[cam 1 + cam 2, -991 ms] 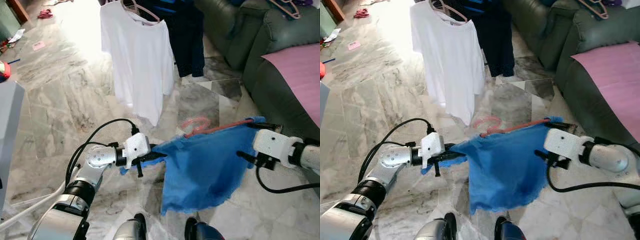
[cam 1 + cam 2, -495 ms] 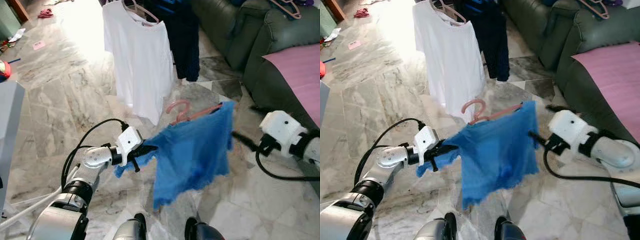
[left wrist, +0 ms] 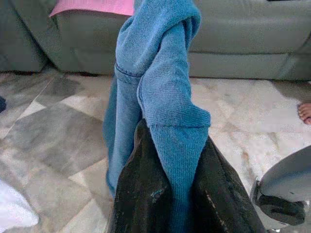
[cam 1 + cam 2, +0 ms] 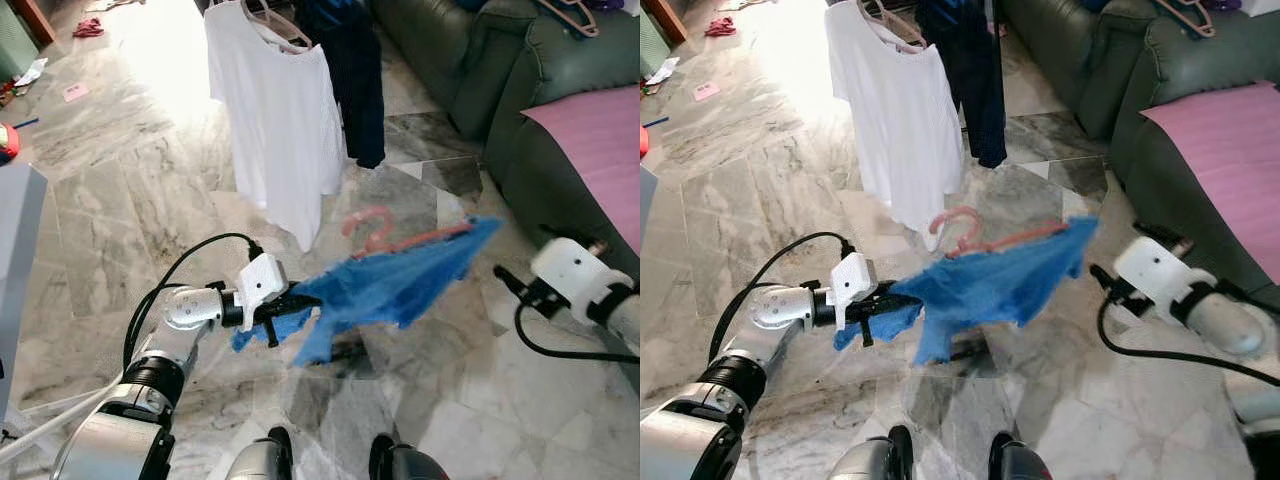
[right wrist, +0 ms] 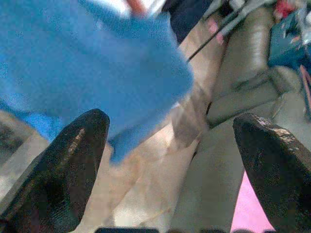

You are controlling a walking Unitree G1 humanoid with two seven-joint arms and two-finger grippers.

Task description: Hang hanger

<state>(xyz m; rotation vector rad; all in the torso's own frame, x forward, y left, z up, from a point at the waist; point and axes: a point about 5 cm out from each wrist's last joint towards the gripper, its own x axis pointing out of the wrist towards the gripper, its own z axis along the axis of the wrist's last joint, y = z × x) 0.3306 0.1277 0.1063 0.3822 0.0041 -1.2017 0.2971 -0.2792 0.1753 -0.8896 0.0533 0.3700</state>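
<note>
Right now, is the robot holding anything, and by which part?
The left pincer pinches the blue garment by one bunched end, with the pink hanger inside it. The right pincer is open, holding nothing.

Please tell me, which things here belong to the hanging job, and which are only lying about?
Job: blue garment on the pink hanger; left gripper, shut on the garment; right gripper, open beside it.

Lying about: white shirt and dark garment, already hung; green sofa; pink cloth; red item on the floor.
</note>
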